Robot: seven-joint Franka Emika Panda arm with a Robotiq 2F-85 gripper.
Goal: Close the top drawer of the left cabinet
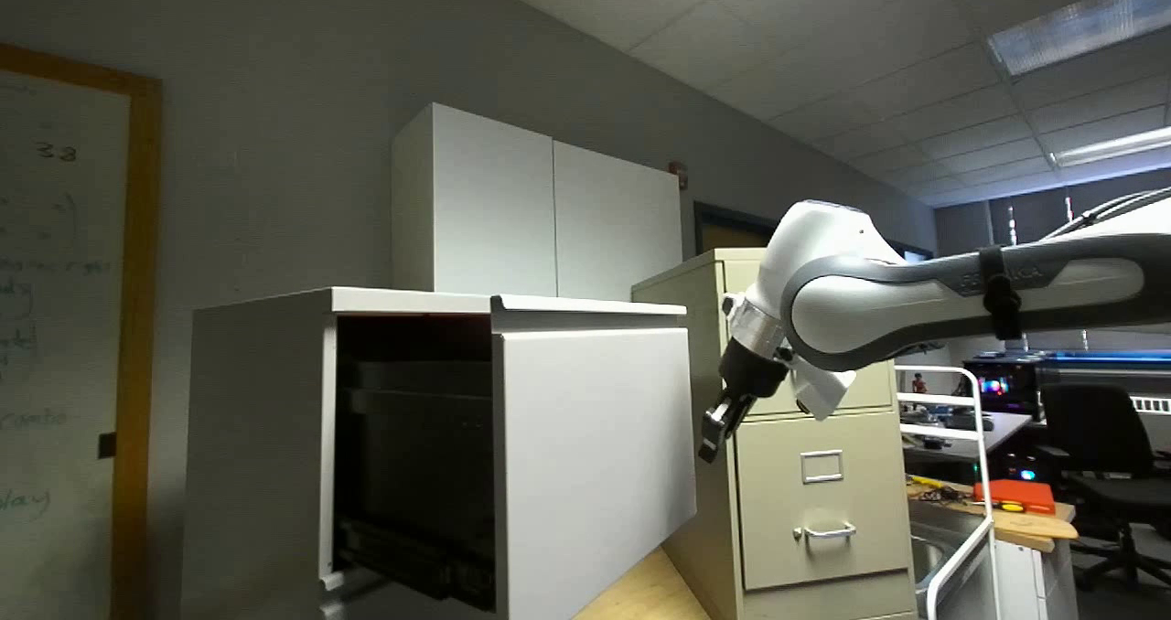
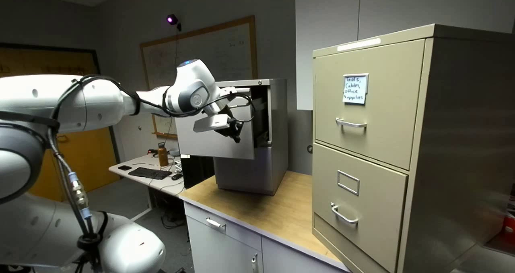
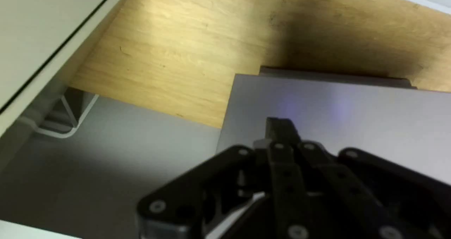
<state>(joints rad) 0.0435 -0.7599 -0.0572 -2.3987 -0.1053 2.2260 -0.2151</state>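
The left cabinet (image 1: 256, 437) is a boxy light-grey metal cabinet on a wooden counter; it also shows in an exterior view (image 2: 279, 132). Its top drawer (image 1: 595, 455) stands pulled out, with its dark inside visible in both exterior views. Its flat front also shows in an exterior view (image 2: 201, 140), partly behind my arm. My gripper (image 1: 710, 444) is shut and empty, at the drawer front's side edge. It overlaps the front in an exterior view (image 2: 236, 137); I cannot tell whether they touch. In the wrist view my fingertips (image 3: 282, 126) are together over a grey panel of the cabinet.
A beige filing cabinet (image 1: 823, 483) with handles stands beside the grey cabinet. A white two-door cabinet (image 1: 494, 208) hangs on the wall above. The wooden counter (image 2: 297, 208) lies between the two cabinets. A desk (image 2: 132, 162) with a keyboard is farther off.
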